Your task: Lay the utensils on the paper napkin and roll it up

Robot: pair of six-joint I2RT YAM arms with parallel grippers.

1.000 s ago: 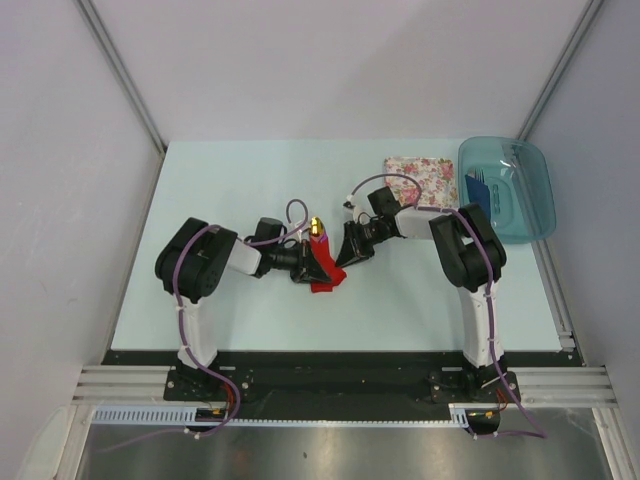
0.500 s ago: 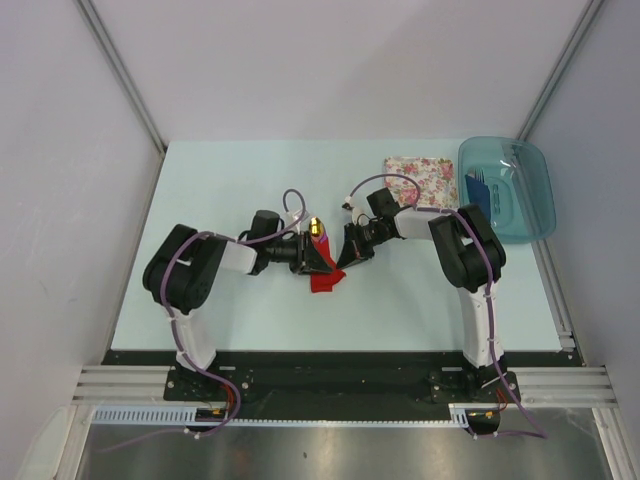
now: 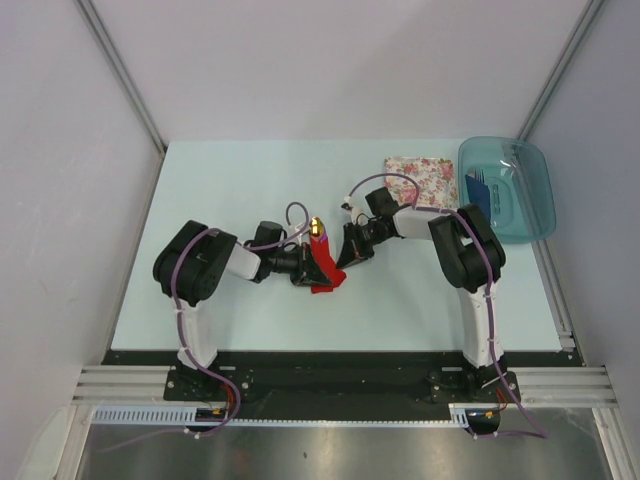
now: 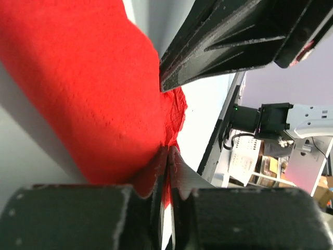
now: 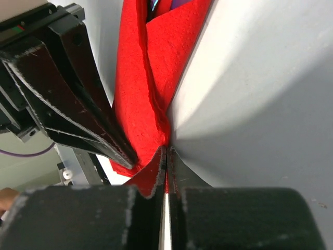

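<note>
The red paper napkin (image 3: 323, 266) lies folded into a narrow roll at the table's middle. The gold spoon head of the utensils (image 3: 317, 228) sticks out of its far end. My left gripper (image 3: 306, 268) is at the roll's left side, shut on a napkin edge (image 4: 88, 88), with red paper between its closed tips (image 4: 169, 156). My right gripper (image 3: 346, 252) is at the roll's right side, shut on the opposite napkin fold (image 5: 145, 94) at its tips (image 5: 166, 152). Dark utensil handles (image 5: 160, 5) peek from inside the fold. Each wrist view shows the other gripper's fingers (image 4: 234, 41) (image 5: 67, 104) close by.
A white square with pink floral print (image 3: 421, 180) lies at the back right. A clear teal tub (image 3: 508, 188) holding a blue item stands at the right table edge. Both arms meet over the table's middle.
The left arm's elbow swung out to the left half a second ago and has come back. The roll and spoon head stay between the grippers.
</note>
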